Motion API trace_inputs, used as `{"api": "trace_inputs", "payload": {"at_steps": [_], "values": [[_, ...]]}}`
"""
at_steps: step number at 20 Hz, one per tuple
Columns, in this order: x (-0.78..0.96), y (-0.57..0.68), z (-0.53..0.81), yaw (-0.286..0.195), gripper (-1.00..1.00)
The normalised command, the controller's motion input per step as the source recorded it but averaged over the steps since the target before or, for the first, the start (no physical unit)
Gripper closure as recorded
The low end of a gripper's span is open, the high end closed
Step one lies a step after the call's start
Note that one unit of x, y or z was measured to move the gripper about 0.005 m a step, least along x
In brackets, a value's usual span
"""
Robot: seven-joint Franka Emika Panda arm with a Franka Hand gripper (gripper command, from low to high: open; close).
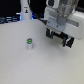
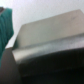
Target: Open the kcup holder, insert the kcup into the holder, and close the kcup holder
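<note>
My pincer (image 1: 59, 36) hangs over the table, well apart from the kcup (image 1: 29, 44); I cannot tell whether its fingers are apart.

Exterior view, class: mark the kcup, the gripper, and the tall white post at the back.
kcup (image 1: 30, 44): exterior view, on its white side wall below the green top.
gripper (image 1: 60, 37): exterior view, midway between its dark fingertips.
white post (image 1: 25, 9): exterior view, on its upright white body.

A pale table (image 1: 30, 65) bears the upright kcup (image 1: 29, 44).
</note>
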Motion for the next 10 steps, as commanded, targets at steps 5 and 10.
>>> {"api": "trace_inputs", "payload": {"at_steps": [5, 10], "values": [[-0.08, -0.37, 0.34, -0.254, -1.0], [-0.19, -0.4, 0.25, -0.27, -1.0]]}}
